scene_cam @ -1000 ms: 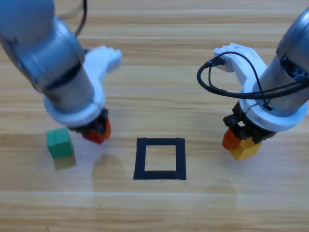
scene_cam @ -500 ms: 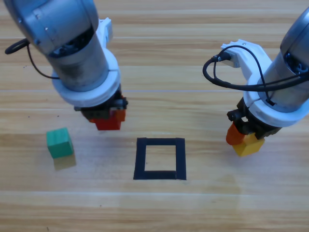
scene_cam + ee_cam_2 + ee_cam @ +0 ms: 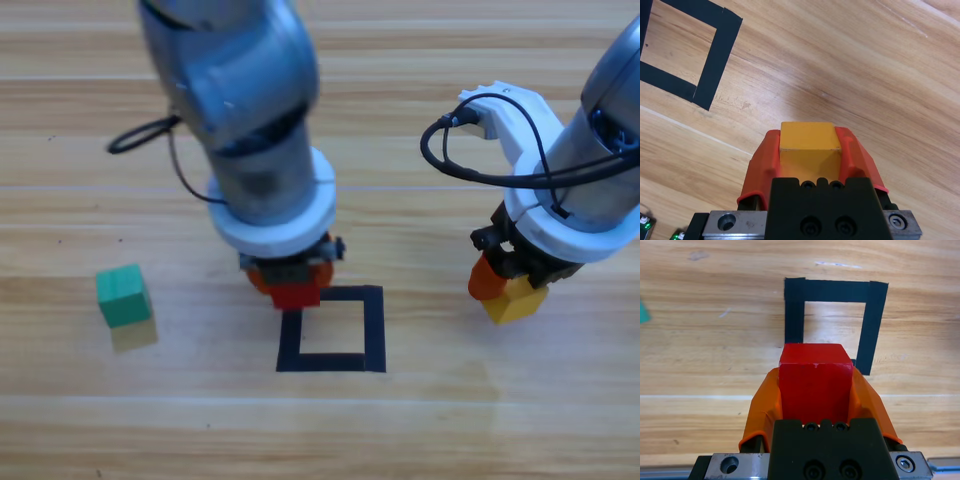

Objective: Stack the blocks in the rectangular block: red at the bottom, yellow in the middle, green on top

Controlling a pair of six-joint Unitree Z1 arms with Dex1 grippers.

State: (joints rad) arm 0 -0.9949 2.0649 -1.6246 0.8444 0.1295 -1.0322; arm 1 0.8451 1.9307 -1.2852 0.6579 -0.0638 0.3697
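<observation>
Both my grippers carry a cube above the table (image 3: 420, 420).

My left gripper (image 3: 293, 286) pinches the red cube (image 3: 295, 294) over the tape square's (image 3: 374, 330) 11 o'clock corner. My right gripper (image 3: 505, 288) pinches the yellow cube (image 3: 515, 298), at 3 o'clock of the square, well apart. The green cube (image 3: 122, 295) sits at 9 o'clock, well apart.

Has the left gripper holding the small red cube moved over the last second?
Yes. The left gripper, shut on the small red cube, has travelled rightward from beside the green cube to the black tape square's upper-left corner.
</observation>
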